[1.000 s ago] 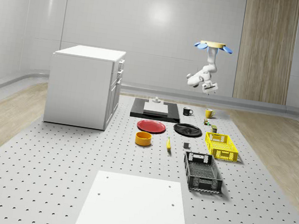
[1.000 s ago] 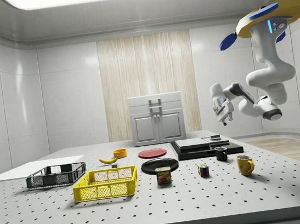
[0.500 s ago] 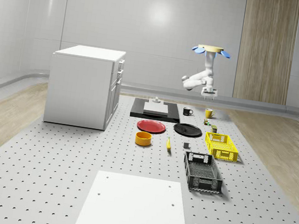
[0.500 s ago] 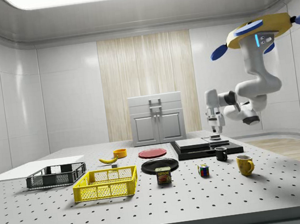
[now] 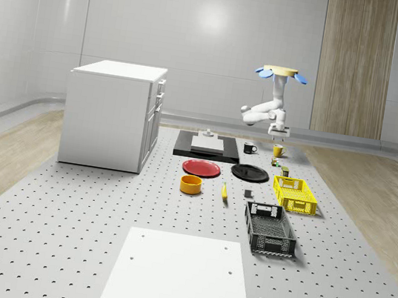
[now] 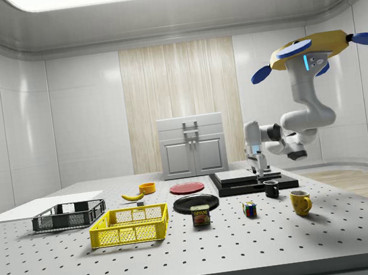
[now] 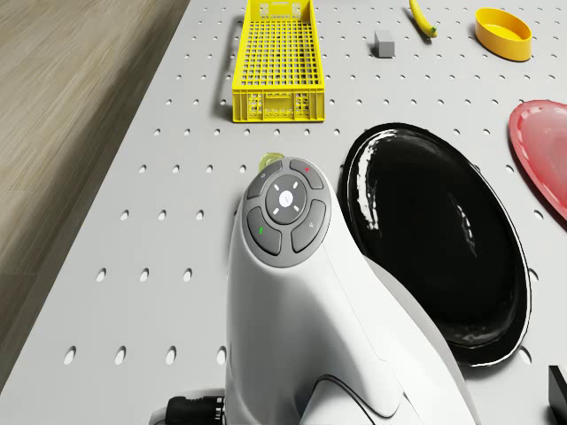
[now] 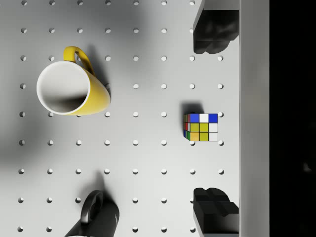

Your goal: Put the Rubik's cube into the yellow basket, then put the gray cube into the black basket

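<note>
Drone point(image 6: 318, 48): hovering above the table's point(image 5: 57, 248) far end, near the yellow mug point(image 6: 300, 201).
Gripper point(image 6: 258, 166): pointing down, above the Rubik's cube point(image 8: 201, 127); jaws apart, cube between the fingertips point(image 8: 212, 34) in the wrist view, well below them.
Rubik's cube: on the table, between yellow mug and can point(image 6: 200, 215).
Yellow basket point(image 5: 295, 195): beyond the can from the cube.
Gray cube point(image 7: 384, 42): near the yellow basket.
Black basket point(image 5: 269, 229): beside the yellow basket.

In the side view, the drone point(image 6: 313, 49) hovers above the bench's point(image 6: 198, 244) right end. The Rubik's cube point(image 6: 250, 209) lies on the bench between the can point(image 6: 200, 215) and the mug point(image 6: 300, 202). The two baskets point(image 6: 130, 226) sit close together to the left.
</note>
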Motion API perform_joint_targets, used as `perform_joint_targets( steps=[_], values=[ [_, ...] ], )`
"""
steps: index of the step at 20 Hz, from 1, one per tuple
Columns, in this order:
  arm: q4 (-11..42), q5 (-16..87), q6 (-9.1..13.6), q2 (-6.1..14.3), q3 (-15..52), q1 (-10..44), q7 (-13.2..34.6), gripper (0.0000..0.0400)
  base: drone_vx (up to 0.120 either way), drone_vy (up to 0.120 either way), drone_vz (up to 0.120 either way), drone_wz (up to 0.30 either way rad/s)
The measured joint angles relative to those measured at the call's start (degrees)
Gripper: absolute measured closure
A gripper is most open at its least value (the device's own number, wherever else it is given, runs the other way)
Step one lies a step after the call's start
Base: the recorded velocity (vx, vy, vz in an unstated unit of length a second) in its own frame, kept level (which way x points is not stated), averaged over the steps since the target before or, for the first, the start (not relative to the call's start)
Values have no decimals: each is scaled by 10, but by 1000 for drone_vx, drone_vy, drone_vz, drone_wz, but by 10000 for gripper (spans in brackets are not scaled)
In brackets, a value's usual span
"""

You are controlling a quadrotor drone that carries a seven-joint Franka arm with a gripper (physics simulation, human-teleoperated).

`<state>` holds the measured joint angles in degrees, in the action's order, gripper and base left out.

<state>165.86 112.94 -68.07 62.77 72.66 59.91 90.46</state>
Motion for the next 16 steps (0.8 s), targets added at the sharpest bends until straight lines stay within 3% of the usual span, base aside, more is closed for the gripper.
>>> perform_joint_targets(
  steps=[3, 8, 11, 16],
  values=[
    [-1, -4, -7, 9, 4, 5, 4, 0, 0, 0, -120, 0],
    [-2, -12, -20, 25, 10, 12, 10, 0, 112, 0, -120, 0],
    [-2, -17, -27, 33, 13, 15, 14, 0, 107, -67, -120, 0],
    [-3, -24, -40, 48, 17, 20, 18, 0, 0, 0, -120, 0]
  ],
)
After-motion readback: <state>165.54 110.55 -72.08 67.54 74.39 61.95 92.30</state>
